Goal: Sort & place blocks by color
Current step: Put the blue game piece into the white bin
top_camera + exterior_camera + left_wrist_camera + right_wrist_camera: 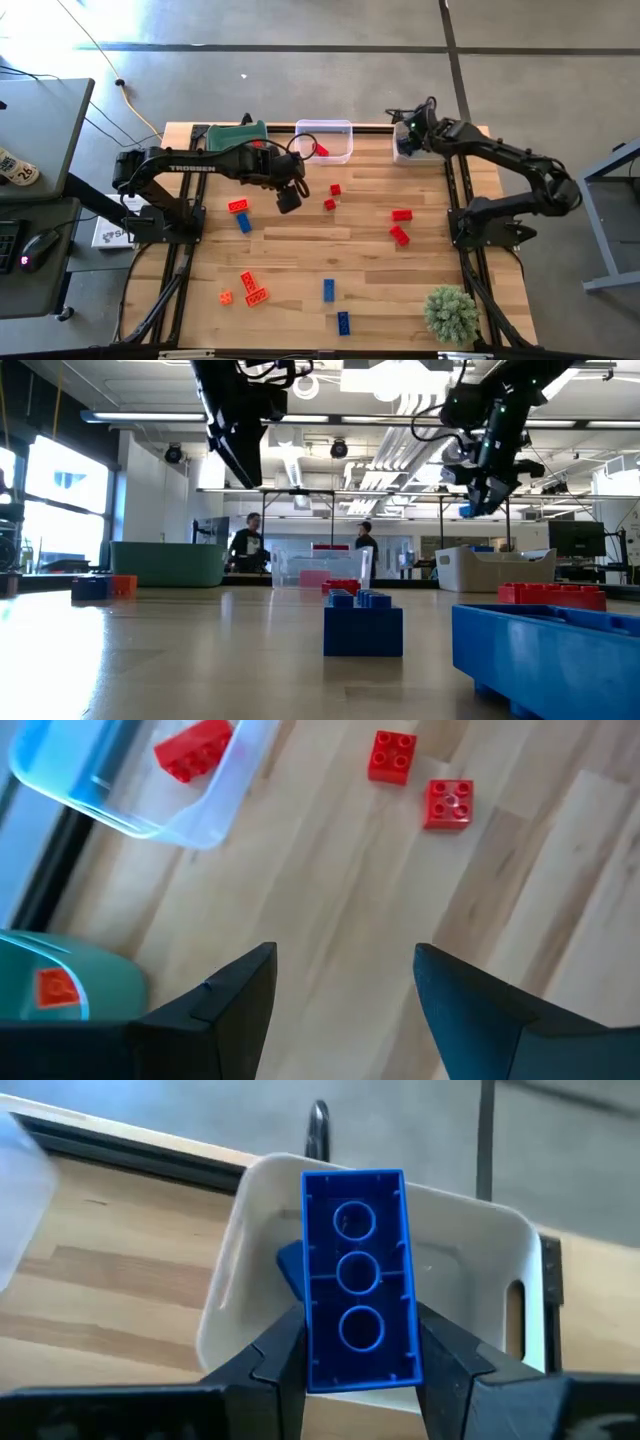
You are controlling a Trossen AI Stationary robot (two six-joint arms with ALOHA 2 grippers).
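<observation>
My right gripper (362,1365) hovers above the grey bin (480,1230) at the table's far right and is shut on an oblong blue block (355,1275). Another blue block (290,1265) lies inside that bin. My left gripper (345,990) is open above bare table, just near of the clear bin (215,815), which holds a red block (193,748). Two square red blocks (391,757) (449,802) lie flat on the table beyond its fingers. An orange block (58,988) sits in the green bin (110,982). Further red, orange and blue blocks are scattered over the table (399,235) (256,296) (328,290). My right gripper pinches the blue block between its two fingers (285,1360) by its two long sides, near one end (325,1355). The fingers lie across the block, and its hollow underside faces the wrist camera. They come from above, pointing down (480,495). The block is lifted clear, above the grey bin.
The green bin (237,135), clear bin (325,140) and grey bin (410,150) stand in a row along the far edge. A small green plant (452,312) stands at the near right corner. Bare wood lies between the scattered blocks in the table's middle. People stand in the room behind.
</observation>
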